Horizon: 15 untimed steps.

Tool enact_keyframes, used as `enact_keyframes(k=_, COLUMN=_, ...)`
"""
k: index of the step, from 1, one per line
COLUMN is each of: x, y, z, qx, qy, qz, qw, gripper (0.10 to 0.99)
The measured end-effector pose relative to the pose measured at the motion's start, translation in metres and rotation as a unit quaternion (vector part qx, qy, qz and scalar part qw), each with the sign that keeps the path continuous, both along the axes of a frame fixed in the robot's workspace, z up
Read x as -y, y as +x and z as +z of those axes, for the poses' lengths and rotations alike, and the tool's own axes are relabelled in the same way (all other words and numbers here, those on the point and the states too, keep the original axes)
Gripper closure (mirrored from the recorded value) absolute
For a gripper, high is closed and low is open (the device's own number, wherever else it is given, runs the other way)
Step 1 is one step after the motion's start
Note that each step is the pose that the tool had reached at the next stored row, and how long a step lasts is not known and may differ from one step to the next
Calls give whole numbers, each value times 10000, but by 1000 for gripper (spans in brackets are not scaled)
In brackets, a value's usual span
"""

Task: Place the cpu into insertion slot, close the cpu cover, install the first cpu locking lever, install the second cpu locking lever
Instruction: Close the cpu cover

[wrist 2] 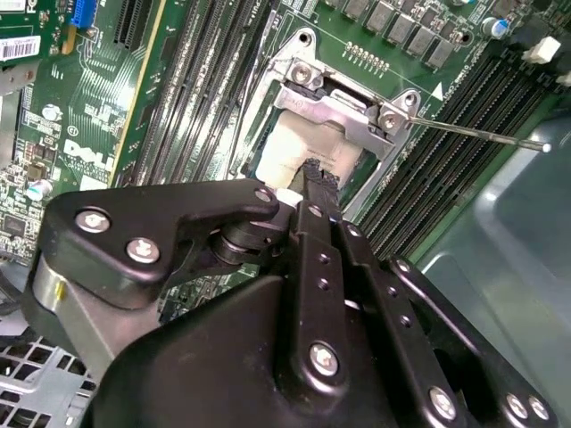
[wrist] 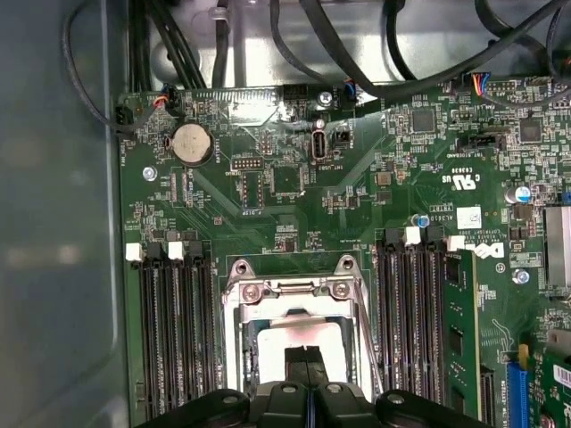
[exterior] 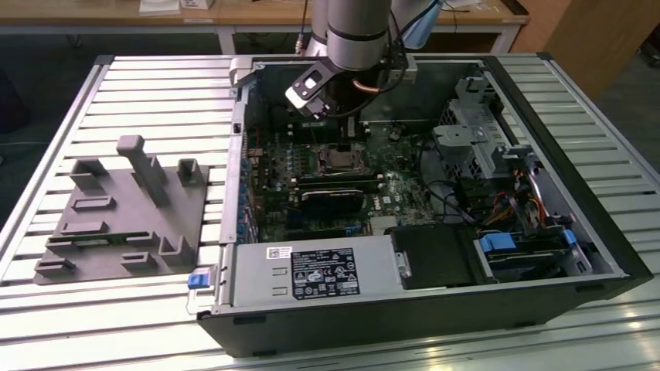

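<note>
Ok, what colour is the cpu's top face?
Pale silver-beige, with no pattern. The cpu shows best in the second wrist view.

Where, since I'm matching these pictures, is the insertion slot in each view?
Exterior view: insertion slot just below the gripper.
Second wrist view: slot just beyond the gripper's tip, memory slots either side.
First wrist view: slot between the memory slots, at the gripper's tip.
Shared landmark: the gripper.
</note>
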State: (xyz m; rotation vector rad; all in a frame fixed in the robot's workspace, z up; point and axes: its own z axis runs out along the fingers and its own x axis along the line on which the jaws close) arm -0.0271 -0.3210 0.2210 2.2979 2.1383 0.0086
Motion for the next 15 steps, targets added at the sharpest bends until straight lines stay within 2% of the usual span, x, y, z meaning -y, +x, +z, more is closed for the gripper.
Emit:
enact_keyframes(k=3, x=0, y=0, z=-2, qx=0, qy=-4, qz=45, qw=10000, gripper=980)
enact_keyframes(k=8, x=0, y=0, z=-6, qx=0, qy=-25, qz=480, qw=9988, gripper=980)
enact_keyframes(k=11, x=0, y=0, z=-8, qx=0, qy=-38, qz=749, qw=9972, gripper=980)
enact_keyframes(k=15, x=0, y=0, z=-12, qx=0, qy=-57, qz=1116, qw=9937, gripper=980)
